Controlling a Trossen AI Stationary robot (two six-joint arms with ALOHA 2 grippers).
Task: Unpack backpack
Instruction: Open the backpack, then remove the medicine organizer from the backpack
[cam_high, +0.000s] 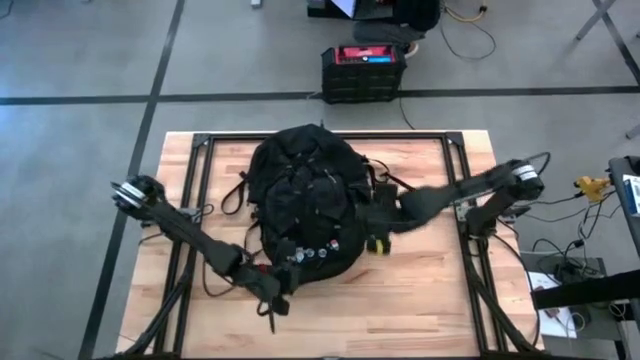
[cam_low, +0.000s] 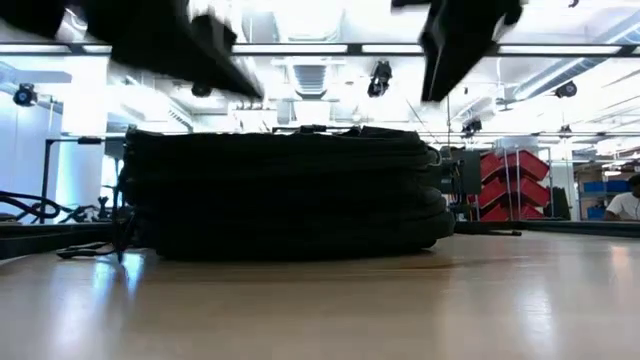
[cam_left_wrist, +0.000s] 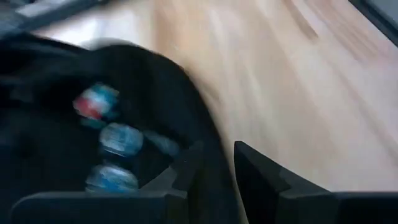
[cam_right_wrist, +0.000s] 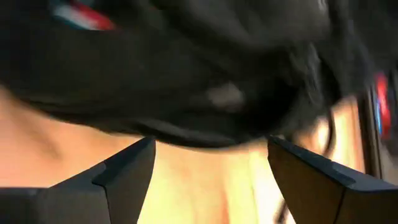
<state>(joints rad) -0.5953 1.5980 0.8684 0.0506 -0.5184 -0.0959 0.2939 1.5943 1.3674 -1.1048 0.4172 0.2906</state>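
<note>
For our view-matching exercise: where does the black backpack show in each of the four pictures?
High view: backpack at table centre, between both arms.
Low view: wide dark mound left of centre.
Left wrist view: fills the left side.
Right wrist view: spans the upper part.
Shared landmark: the wooden table.

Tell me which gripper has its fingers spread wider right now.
The right gripper, beside the backpack, shows a broad gap between its fingers. The left gripper, at the backpack's patch end, shows only a narrow gap.
</note>
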